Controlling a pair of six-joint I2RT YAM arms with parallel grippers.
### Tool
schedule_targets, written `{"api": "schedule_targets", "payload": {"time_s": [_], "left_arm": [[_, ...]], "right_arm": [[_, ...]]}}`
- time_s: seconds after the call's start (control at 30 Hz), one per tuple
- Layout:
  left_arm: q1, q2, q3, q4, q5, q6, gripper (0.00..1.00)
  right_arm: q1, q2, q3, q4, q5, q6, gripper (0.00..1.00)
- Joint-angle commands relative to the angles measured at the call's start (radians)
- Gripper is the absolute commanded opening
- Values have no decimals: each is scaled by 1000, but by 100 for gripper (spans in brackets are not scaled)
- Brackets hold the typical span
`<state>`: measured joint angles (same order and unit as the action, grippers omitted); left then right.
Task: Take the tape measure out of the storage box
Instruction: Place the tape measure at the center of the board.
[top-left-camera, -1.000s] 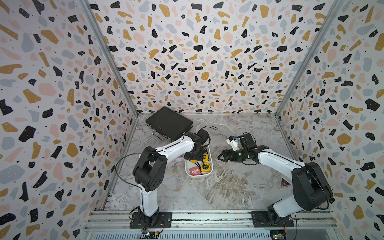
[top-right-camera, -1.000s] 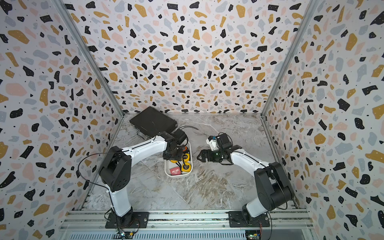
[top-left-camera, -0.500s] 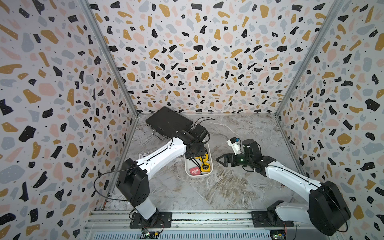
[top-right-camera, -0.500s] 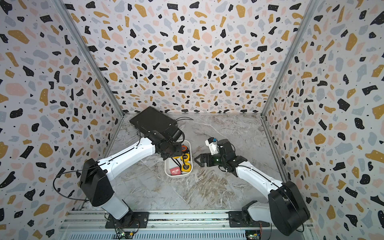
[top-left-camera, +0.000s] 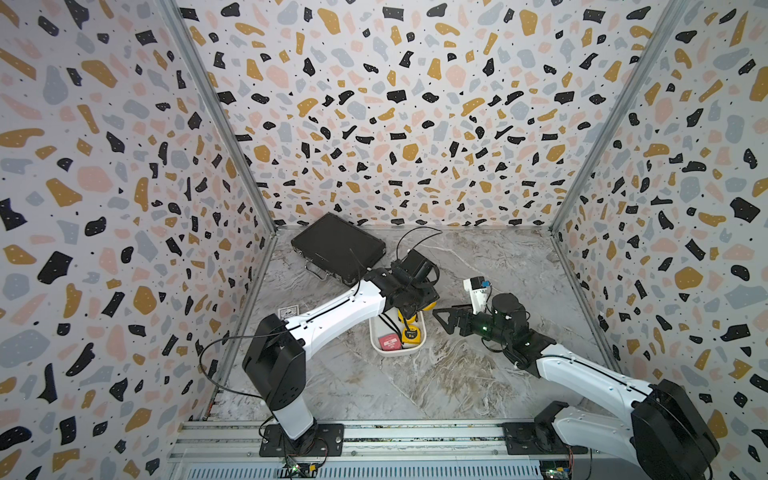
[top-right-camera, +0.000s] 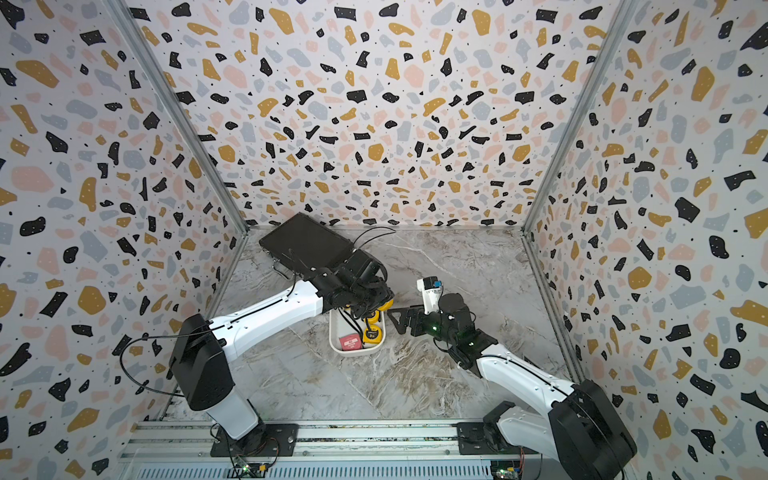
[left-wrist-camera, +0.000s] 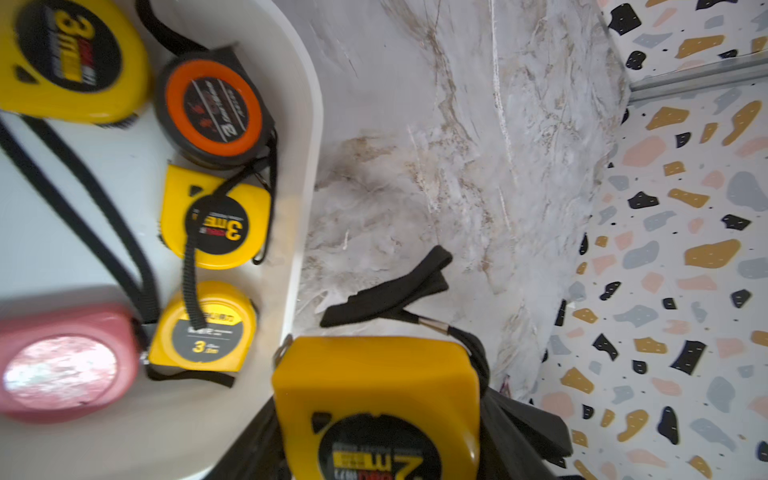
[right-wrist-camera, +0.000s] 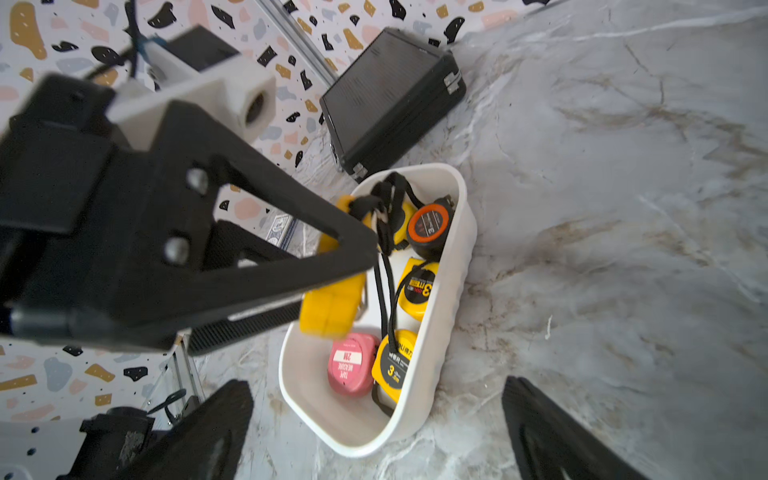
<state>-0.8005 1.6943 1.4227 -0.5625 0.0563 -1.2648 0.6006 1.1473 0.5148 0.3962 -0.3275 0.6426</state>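
Yellow tape measure (left-wrist-camera: 376, 374) | left jaws clamp it | 2m label (left-wrist-camera: 379, 455): left wrist only | right jaws spread

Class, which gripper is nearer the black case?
Left. The left gripper, gripping a yellow tape measure over the storage box edge, is near the black case; the right gripper is beyond the box.

Pink tape (right-wrist-camera: 349, 365), box (right-wrist-camera: 451, 299) end: "2M TAPE MEASURE". Grey-label tape (left-wrist-camera: 203, 332) beside it: "3". Black-label tape (left-wrist-camera: 218, 224), mid-box: "3m". Orange tape (left-wrist-camera: 214, 108): "3". Lifted tape (left-wrist-camera: 374, 395) at box rim: "2m".
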Motion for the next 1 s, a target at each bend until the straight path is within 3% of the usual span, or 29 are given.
{"api": "schedule_targets", "payload": {"time_s": [0.0,0.2,0.47,0.73,0.97], "left_arm": [[-11,-2,-14,121,45,-71,0],[-10,-28,-24,182,59,-74,0],[-12,-67,-72,232,101,-129,0],[-16,-67,-106,281,154,-171,0],[-17,-71,-112,278,155,-174,0]], "right_arm": [[4,6,-11,110,38,26,99],[4,38,-13,152,27,24,95],[4,73,-8,180,51,0,79],[2,124,19,217,36,-4,54],[2,117,25,203,39,-7,26]]}}
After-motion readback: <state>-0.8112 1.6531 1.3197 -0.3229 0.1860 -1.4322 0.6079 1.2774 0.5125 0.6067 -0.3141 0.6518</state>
